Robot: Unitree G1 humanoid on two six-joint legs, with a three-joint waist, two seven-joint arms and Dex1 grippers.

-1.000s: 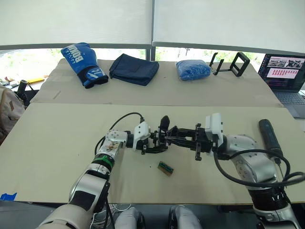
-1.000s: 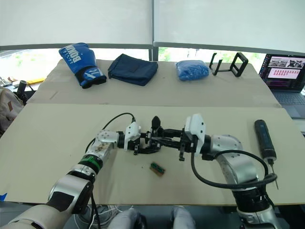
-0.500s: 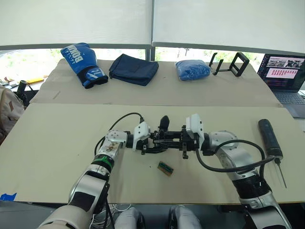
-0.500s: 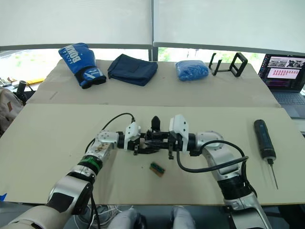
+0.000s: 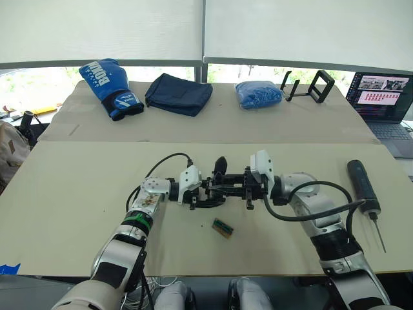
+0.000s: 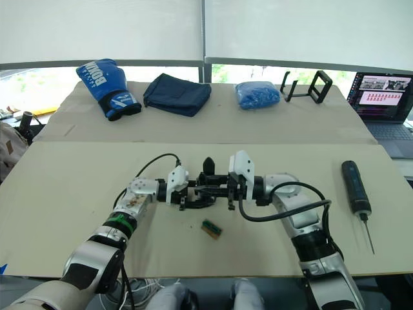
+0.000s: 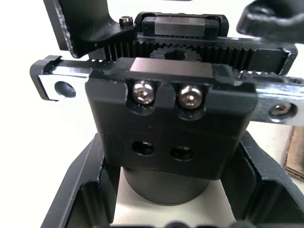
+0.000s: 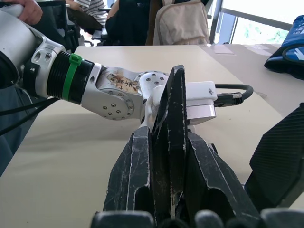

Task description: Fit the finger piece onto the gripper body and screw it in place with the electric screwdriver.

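My left gripper [image 5: 210,192] is shut on the gripper body [image 5: 217,183] just above the table's middle; its round base sits between the fingers [image 7: 80,190]. The body's block with two silvery screws [image 7: 166,95] faces the left wrist camera, and its one pointed finger [image 5: 221,165] stands upright. My right gripper [image 5: 228,188] reaches in from the right, tips at the body, shut on the finger piece [image 8: 173,109], a black wedge upright between its fingers [image 8: 135,171]. The electric screwdriver [image 5: 362,185] lies on the table far right, bit toward me.
A small green-and-brown block [image 5: 224,228] lies just in front of the grippers. On the rear table sit a blue boxing glove [image 5: 110,81], navy cloth [image 5: 179,93], blue bag [image 5: 259,94] and black stand [image 5: 310,86]. A laptop [image 5: 386,103] is far right. People sit behind [image 8: 95,9].
My right gripper has moved left with the finger piece, closing up to the gripper body, and the right elbow has folded. The left gripper and screwdriver have stayed put.
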